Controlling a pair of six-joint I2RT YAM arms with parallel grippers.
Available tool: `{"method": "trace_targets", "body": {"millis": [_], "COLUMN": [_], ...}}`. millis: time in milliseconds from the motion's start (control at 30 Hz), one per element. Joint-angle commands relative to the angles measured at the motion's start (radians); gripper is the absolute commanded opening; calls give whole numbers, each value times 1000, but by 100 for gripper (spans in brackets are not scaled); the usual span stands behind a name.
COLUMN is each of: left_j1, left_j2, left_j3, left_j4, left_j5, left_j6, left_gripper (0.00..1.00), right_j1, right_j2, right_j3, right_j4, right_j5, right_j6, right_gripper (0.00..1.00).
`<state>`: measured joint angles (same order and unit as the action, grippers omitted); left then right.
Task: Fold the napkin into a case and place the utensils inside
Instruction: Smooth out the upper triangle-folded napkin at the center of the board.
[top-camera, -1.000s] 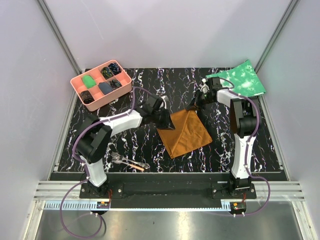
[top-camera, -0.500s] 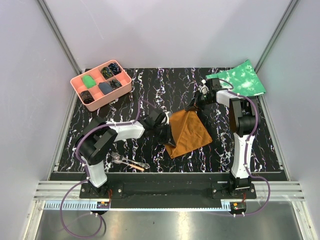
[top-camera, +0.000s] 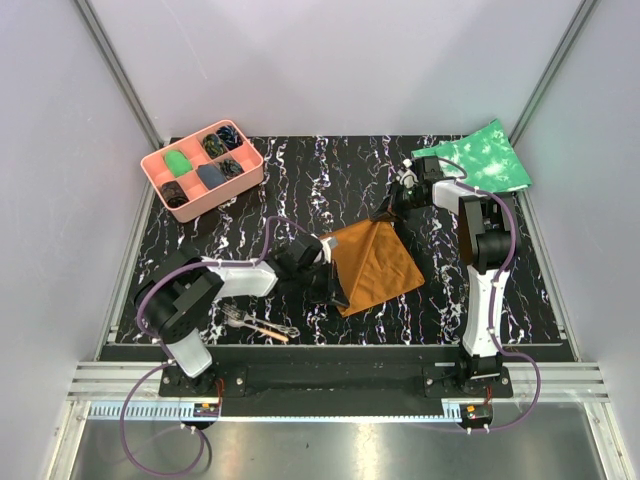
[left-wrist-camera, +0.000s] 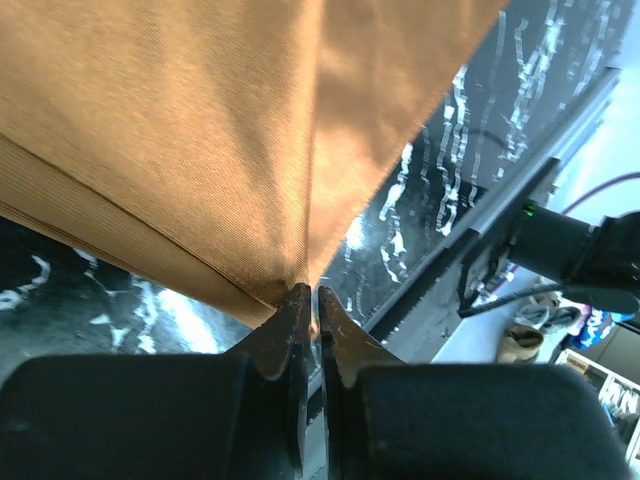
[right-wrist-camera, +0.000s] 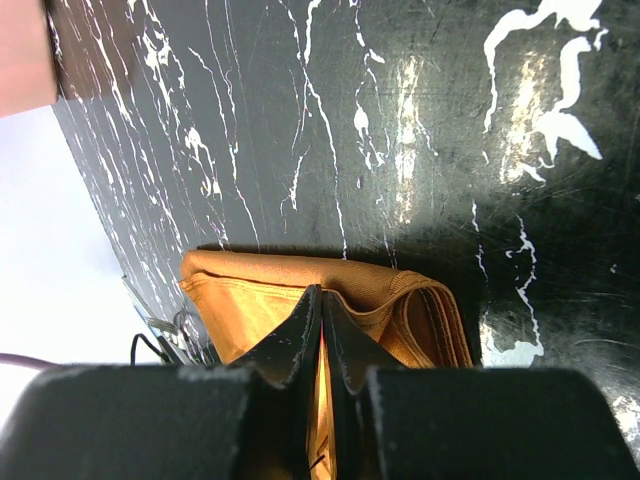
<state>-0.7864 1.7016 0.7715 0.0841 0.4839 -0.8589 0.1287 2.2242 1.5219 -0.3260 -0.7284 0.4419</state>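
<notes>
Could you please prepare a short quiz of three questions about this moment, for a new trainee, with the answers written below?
1. True or false: the left fingers are shut on a corner of the napkin.
2. Where do the utensils lie? A) inside the napkin B) on the bare table, near its front edge C) between the right fingers
3. Fill in: the right fingers pinch the napkin's ___ corner (near or far, counted from the arm bases).

Key: 1 true; 2 B; 3 far.
</notes>
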Motion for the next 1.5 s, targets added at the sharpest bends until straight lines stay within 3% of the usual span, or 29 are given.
{"method": "trace_targets", "body": {"millis": [0, 367, 600, 767, 833, 967, 1067, 1133, 1200, 1333, 1467], "left_j1": [-10, -16, -27, -30, -24, 62, 169, 228, 271, 277, 273], "left_j2": [-51, -16, -54, -157, -201, -273, -324, -306, -216, -21, 93], "left_j3": [-21, -113, -123, -56, 21, 110, 138, 169, 240, 461, 520], "left_j4": [106, 169, 105, 36, -76, -257, -328, -334, -423, -598, -638], "left_j5": [36, 21, -10, -37, -85, -151, -269, -240, -255, -300, -343], "left_j6": [-26, -65, -29, -11, 29, 57, 43, 43, 90, 159, 135], "left_gripper": [9, 9, 9, 21, 26, 36, 44, 53, 60, 61, 58], "right_j1": [-4, -3, -6, -4, -3, -3, 0, 6, 24, 70, 149], "right_j2": [2, 11, 40, 29, 19, -26, -92, -161, -242, -405, -575], "right_j3": [11, 11, 37, 73, 119, 191, 222, 215, 180, 46, -84], "right_j4": [27, 25, 22, -1, -36, -154, -232, -269, -324, -344, -352], "right_j5": [-34, -32, -29, -17, 6, 63, 139, 219, 314, 411, 472], "right_j6": [0, 0, -2, -5, -28, -60, -80, -97, -118, -144, -164], "right_gripper": [9, 9, 9, 9, 10, 18, 32, 44, 53, 66, 70]}}
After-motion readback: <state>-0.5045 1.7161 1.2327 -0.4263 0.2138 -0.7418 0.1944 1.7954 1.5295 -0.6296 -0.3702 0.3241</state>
